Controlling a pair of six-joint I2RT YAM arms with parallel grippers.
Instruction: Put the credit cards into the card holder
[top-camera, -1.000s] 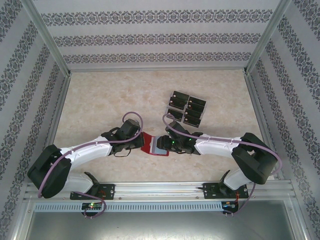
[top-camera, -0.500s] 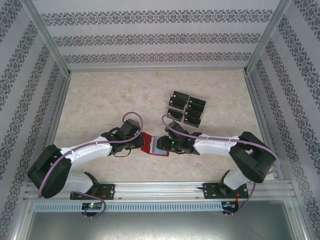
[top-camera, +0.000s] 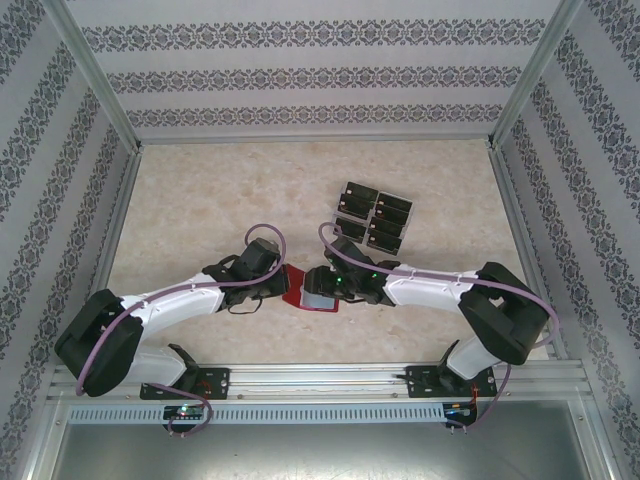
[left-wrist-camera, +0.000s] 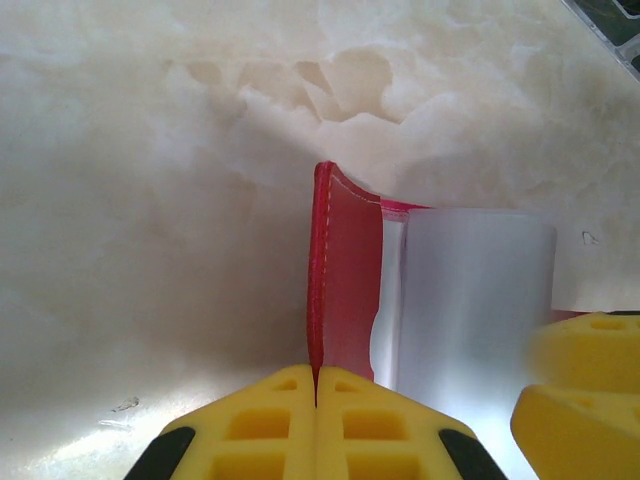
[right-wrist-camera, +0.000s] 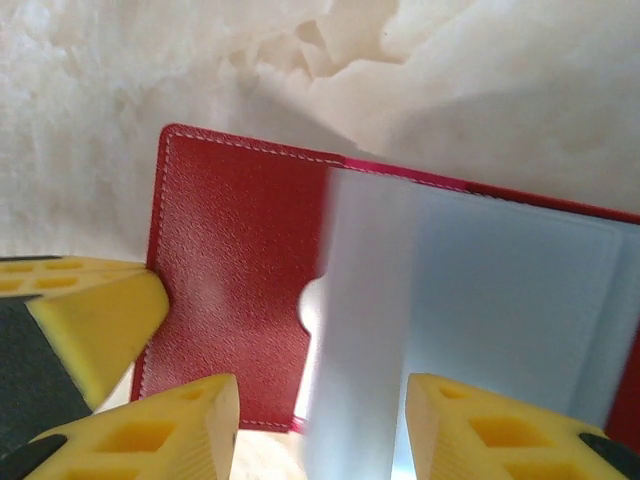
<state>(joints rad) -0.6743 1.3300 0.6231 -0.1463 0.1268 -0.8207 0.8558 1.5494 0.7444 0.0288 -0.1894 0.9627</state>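
two arms meet near the front middle of the table (top-camera: 200, 200), and of the pair only the right arm (top-camera: 440, 288) has moved in the last second: it has slid a little to the left, so the right gripper (top-camera: 322, 284) now hangs over more of the open card holder (top-camera: 296, 285) than it did, though the red flap between the grippers still shows. the left arm (top-camera: 170, 305) has not shifted. the credit cards (top-camera: 373, 217) lie as they lay, a tight black cluster further back on the table, well apart from both grippers, none lifted. the left gripper (left-wrist-camera: 316, 375) is pressed together on the red cover of the card holder (left-wrist-camera: 340, 280), holding that flap up on edge. from the right wrist, the right gripper (right-wrist-camera: 322, 415) has its jaws apart, one on either side of the pale inner sleeve (right-wrist-camera: 365, 300); the sleeve is blurred, and no card can be seen between the fingers. my reading is that the holder is being spread and steadied rather than filled: the pockets look empty, so every card is yet to go in, and the right arm would have to fetch one next.
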